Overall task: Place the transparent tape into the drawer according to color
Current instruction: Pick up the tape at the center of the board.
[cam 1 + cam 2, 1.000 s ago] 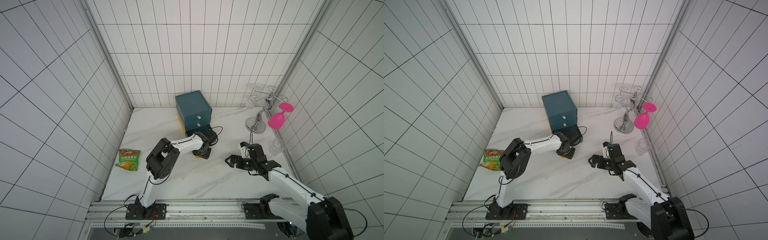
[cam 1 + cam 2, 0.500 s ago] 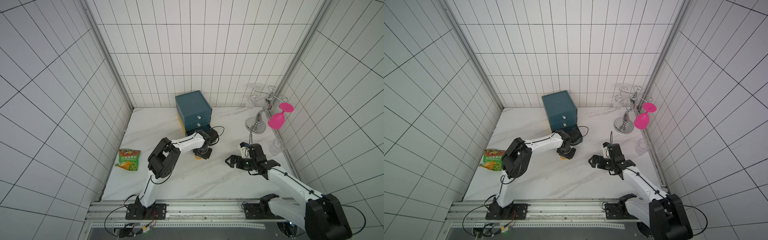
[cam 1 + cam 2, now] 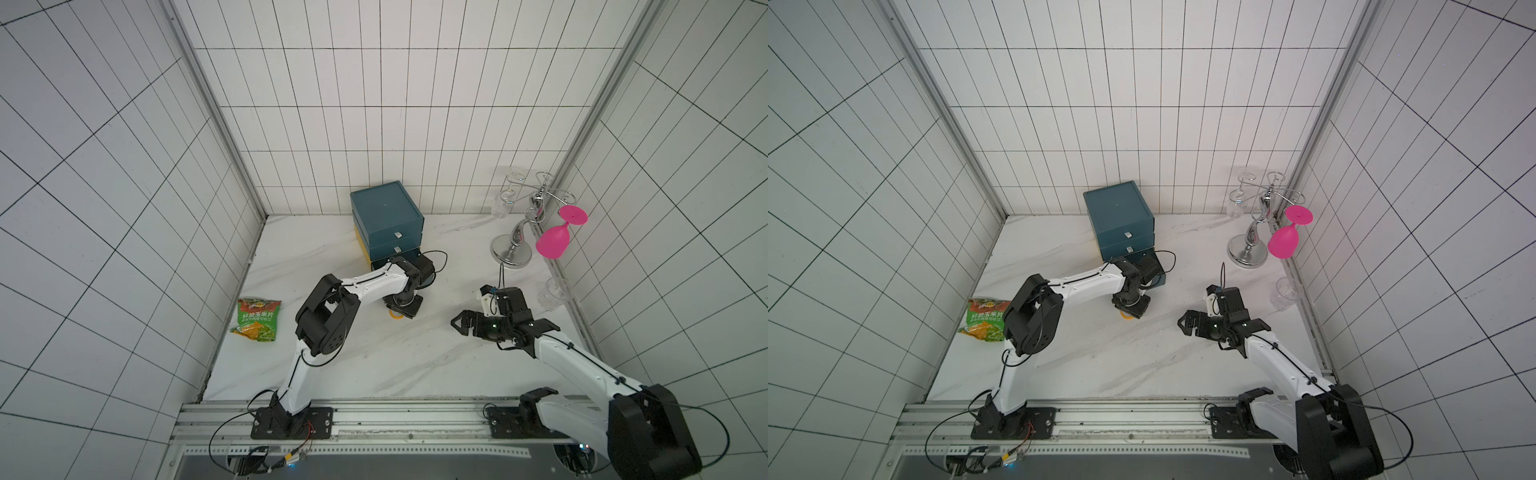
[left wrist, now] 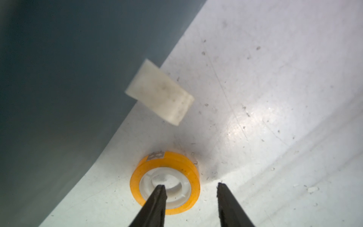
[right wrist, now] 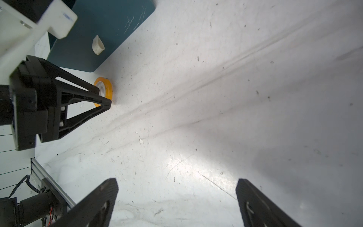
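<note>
One orange-yellow transparent tape (image 4: 193, 176) roll with a white core lies flat on the table, just in front of the drawer (image 3: 384, 208) cabinet. It also shows as the tape (image 3: 393, 315) (image 3: 1125, 314) (image 5: 109, 88). My left gripper (image 4: 190, 184) (image 3: 401, 309) points down at it, open. One fingertip is over the core hole and the other stands outside the ring, apart from it. The lowest drawer's teal front with its pale pull tab (image 4: 160, 92) is right behind the roll. My right gripper (image 5: 177, 182) (image 3: 459, 326) hovers wide open and empty to the right.
A green snack bag (image 3: 257, 318) lies near the left wall. A chrome glass rack (image 3: 511, 249) with a hanging pink glass (image 3: 555, 241) stands at the back right. A clear glass (image 3: 552, 293) sits by the right wall.
My left gripper has stayed over the orange-yellow roll, shifting only slightly. The right arm has not moved.
</note>
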### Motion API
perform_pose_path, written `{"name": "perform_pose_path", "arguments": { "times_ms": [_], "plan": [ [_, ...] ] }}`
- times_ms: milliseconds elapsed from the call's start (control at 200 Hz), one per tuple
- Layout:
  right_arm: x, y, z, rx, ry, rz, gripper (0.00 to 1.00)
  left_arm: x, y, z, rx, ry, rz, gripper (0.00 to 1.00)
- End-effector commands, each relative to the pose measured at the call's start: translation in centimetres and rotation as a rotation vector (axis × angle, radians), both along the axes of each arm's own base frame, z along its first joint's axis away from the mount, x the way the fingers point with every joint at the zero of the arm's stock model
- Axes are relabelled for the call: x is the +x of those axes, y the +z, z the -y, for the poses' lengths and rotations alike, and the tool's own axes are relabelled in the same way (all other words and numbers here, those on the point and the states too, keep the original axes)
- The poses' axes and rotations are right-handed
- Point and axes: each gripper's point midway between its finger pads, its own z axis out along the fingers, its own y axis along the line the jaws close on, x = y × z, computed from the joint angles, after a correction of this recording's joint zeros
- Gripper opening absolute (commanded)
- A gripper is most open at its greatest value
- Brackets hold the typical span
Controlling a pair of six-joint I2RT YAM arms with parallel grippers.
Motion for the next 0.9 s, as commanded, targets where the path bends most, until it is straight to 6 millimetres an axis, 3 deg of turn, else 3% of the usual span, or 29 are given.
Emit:
{"name": "perform_pose_path", "arguments": {
  "times_ms": [0, 200, 675, 895],
  "plan": [
    [0.5, 1.1, 0.1, 0.013, 0.001, 0.026, 0.99, -5.3, -4.6, -4.7, 0.227, -0.015, -0.194, 0.53],
    [0.5, 1.4, 0.1, 0.015, -0.001, 0.034, 0.99, -5.4, -4.5, -4.9, 0.248, -0.017, -0.138, 0.53],
    [0.1, 1.8, 0.4, 0.008, -0.002, 0.039, 0.99, -9.6, -4.4, -5.0, 0.215, -0.051, -0.201, 0.48],
    [0.3, 1.9, 0.3, 0.012, -0.001, 0.037, 0.99, -8.8, -5.6, -5.2, 0.209, -0.046, -0.225, 0.36]
  ]
}}
